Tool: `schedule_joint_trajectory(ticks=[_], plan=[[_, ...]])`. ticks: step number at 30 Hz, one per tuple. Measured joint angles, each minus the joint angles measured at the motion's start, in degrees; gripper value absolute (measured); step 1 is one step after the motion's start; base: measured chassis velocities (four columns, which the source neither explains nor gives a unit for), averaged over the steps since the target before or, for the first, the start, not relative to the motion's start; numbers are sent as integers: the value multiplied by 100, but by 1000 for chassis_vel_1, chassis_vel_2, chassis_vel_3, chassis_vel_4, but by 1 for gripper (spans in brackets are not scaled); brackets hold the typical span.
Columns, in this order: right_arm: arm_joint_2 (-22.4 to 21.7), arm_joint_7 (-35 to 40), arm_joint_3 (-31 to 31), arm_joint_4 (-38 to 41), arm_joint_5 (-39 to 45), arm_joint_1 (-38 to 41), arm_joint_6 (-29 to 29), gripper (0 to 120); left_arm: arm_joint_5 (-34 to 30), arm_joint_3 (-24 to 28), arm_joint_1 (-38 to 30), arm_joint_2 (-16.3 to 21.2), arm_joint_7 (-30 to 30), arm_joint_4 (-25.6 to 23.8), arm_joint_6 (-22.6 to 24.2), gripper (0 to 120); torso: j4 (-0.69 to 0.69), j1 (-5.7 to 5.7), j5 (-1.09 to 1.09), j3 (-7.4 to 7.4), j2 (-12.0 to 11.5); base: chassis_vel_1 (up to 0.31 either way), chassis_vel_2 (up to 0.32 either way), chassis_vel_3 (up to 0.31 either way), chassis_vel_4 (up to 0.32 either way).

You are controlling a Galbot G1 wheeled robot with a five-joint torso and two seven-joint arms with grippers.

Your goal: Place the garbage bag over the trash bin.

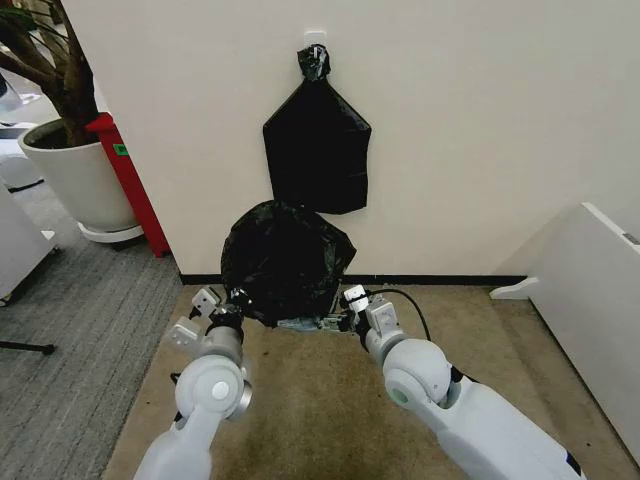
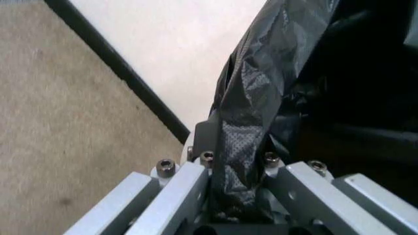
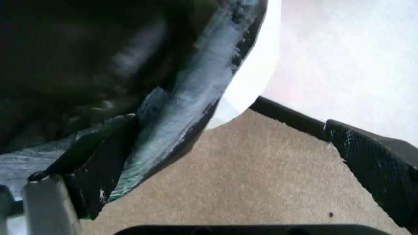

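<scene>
At the far left of the head view, a large white plant pot (image 1: 75, 185) with a red post (image 1: 130, 180) beside it stands on the floor, well clear of the work.

Lower centre-left of that frame, the left claw (image 1: 215, 305) meets the bag's left edge. In the left wrist view its two padded fingers (image 2: 209, 134) are closed tight on a gathered fold of the bag (image 2: 251, 132), the film running straight up out of the grip.

The bag (image 1: 285, 262) sits at mid-frame, crinkled and black, its mouth open upward, covering the bin and hiding it from the head camera. Above it, in the upper centre, a flat black bundle (image 1: 317, 150) hangs on the wall from its knot; it is separate and apart from the bag.

Right of centre, the right claw (image 1: 345, 310) meets the bag's lower right edge. In the right wrist view, one finger sits at the hem of the bag (image 3: 163, 117) and the other (image 3: 379, 166) stands well apart over bare carpet, so this claw is wide open and holds nothing. Just past the hem, a strip of the bin (image 3: 251, 78) shows white.

The relation that matters, as I judge it: the bin lies directly under the bag and between the two claws, with its rim at about claw height. The hem looks only partly down on the right, where the right claw is nearer.
</scene>
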Motion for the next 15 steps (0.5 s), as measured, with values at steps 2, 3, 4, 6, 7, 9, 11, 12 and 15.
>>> schedule_joint_trajectory(ticks=[2, 3, 4, 6, 7, 9, 11, 12, 15], plan=[[10, -30, 6, -81, -26, 6, 28, 100, -53, -17, 56, -9, -23, -100, 26, 2, 0, 0, 1, 0, 0, 0, 0, 0, 0], [17, -49, 12, -134, -38, 15, 45, 100, -65, -23, 88, -14, -27, -145, 33, 2, 0, 0, 1, 0, 0, 0, 0, 0, 0], [24, -67, 19, -191, -57, 28, 67, 100, -73, -27, 123, -18, -30, -185, 40, 2, 0, 0, 1, 0, 0, 0, 0, 0, 0], [45, -115, 33, -336, -92, 57, 117, 100, -83, -33, 191, -34, -38, -263, 50, 2, 0, 0, 1, 0, 0, 0, 0, 0, 0], [55, -131, 39, -389, -107, 65, 129, 100, -82, -33, 221, -50, -38, -290, 51, 2, 0, 0, 1, 0, 0, 0, 0, 0, 0], [65, -147, 43, -434, -121, 70, 138, 100, -79, -34, 246, -68, -38, -308, 51, 2, 0, 0, 1, 0, 0, 0, 0, 0, 0], [70, -164, 43, -489, -141, 69, 146, 100, -54, -36, 284, -103, -37, -322, 55, 2, 0, 0, 1, 0, 0, 0, 0, 0, 0], [67, -170, 43, -490, -147, 58, 146, 100, -38, -37, 291, -109, -33, -322, 56, 2, 0, 0, 0, 0, 0, 0, 0, 0, 0], [29, -168, 45, -413, -149, 7, 146, 100, -3, -43, 272, -97, -15, -263, 56, 2, 0, 0, 2, 0, 0, 0, 0, 0, 0]])
